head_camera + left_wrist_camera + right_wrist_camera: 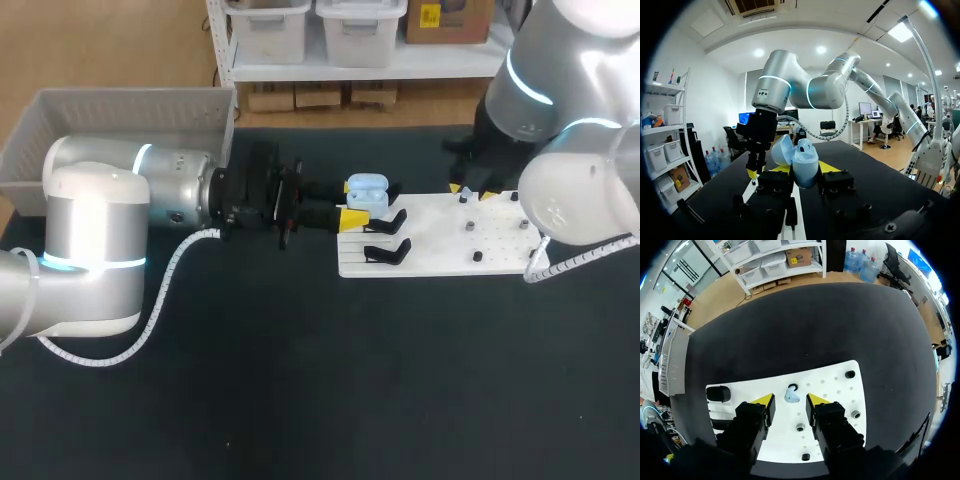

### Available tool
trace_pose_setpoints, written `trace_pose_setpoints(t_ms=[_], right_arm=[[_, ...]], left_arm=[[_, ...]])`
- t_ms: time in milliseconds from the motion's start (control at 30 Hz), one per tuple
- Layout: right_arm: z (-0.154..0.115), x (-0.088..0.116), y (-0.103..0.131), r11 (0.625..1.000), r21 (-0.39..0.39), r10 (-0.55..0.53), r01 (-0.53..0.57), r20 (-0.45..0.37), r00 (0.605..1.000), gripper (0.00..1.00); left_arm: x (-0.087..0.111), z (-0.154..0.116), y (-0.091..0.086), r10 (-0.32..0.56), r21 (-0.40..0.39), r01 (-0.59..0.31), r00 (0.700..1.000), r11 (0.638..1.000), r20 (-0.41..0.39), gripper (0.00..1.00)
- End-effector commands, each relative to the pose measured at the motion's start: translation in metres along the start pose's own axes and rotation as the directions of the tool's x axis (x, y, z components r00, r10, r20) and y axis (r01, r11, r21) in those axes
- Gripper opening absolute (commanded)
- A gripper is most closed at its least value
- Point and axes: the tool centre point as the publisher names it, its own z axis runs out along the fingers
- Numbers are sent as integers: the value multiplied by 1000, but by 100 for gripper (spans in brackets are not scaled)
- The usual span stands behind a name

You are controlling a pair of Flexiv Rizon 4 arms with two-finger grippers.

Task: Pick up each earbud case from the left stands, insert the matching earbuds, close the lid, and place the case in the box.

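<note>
Table [300,400]: left gripper [805,169] grips case [803,159] (open)

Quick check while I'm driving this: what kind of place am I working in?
Probably a robotics lab test bench: a black-topped table carrying a white pegged fixture board with black stands, a grey box, and the open earbud case in my left gripper.

We work in what looks like a robotics lab. Our two silver arms, the left arm [100,230] and the right arm [570,120], each ringed with glowing blue light, come in over a desk [300,400] covered in black matting. At the frame's right middle lies a white drilled fixture plate [450,262] with black stands [388,252]. A grey plastic crate [60,120] sits at the upper left.
</note>
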Motion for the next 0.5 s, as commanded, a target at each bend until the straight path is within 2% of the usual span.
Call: trace_pose_setpoints(t_ms=[33, 500], right_arm=[[1, 1, 0, 1000, 4, 5, -5, 9, 1000, 38], [6, 3, 2, 1000, 24, 10, -10, 16, 1000, 32]], left_arm=[[1, 0, -1, 3, -5, -3, 1000, 1000, 3, 0], [1, 0, -1, 3, -5, -3, 1000, 1000, 3, 0]])
